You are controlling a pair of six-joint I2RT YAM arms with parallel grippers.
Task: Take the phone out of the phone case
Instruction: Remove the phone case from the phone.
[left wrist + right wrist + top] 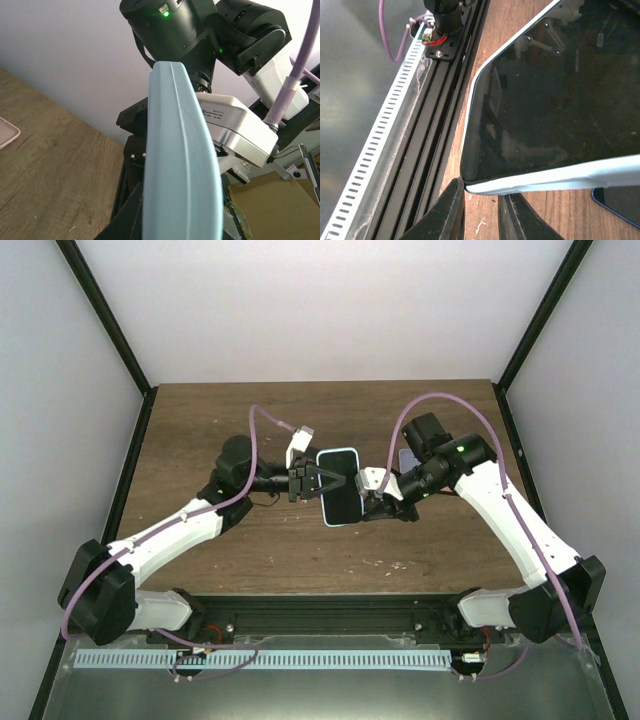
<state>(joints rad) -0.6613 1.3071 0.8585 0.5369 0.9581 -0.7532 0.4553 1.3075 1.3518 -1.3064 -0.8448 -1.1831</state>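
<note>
The phone [340, 488], dark screen up, sits in a light blue case and is held above the table between both grippers. My left gripper [308, 483] is shut on the case's left edge. In the left wrist view the case's blue side [182, 165] fills the middle and the jaws are mostly hidden behind it. My right gripper [372, 488] is at the phone's right edge. In the right wrist view its fingers [454, 210] stand close together at a corner of the case [545, 180]. One tip touches the corner and the other sits under the case edge, below the screen [555, 100].
A dark flat device with a blue rim [620, 200] lies on the wooden table [200, 430] under the right gripper; it also shows in the top view [407, 456]. A pale pink flat object [6, 133] lies on the table. The black rail [320, 615] runs along the near edge.
</note>
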